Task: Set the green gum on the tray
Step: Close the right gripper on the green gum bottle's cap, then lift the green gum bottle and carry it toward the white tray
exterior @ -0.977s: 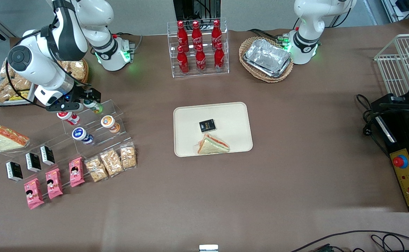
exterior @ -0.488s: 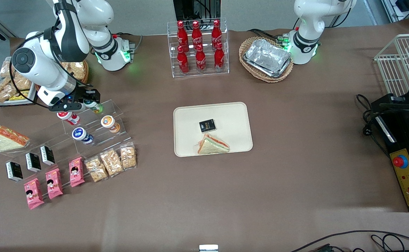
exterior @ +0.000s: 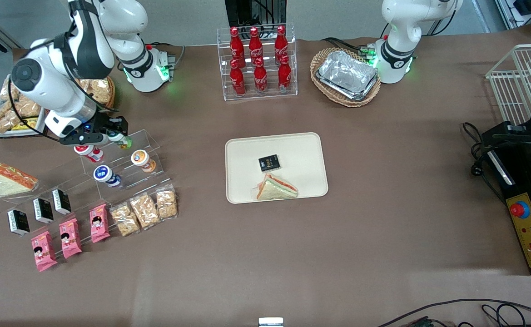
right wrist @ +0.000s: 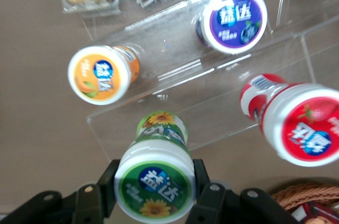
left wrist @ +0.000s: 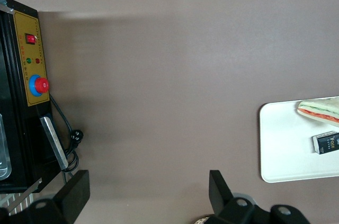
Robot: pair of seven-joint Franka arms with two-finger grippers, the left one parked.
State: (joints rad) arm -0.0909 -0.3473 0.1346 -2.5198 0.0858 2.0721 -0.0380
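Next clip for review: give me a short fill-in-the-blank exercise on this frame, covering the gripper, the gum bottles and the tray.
1. The gripper has a finger on each side of the ______ gum.
2. On the tray, beside the small black packet, lies a ______.
3. The gum bottles stand on a clear stepped ______.
4. The orange-lidded bottle is ______ the front camera than the green gum.

Missing words: green; sandwich; rack; nearer to

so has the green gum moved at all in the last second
Barely. The green gum is between the gripper fingers and has stayed almost in place against the clear stepped stand, still far from the tray.
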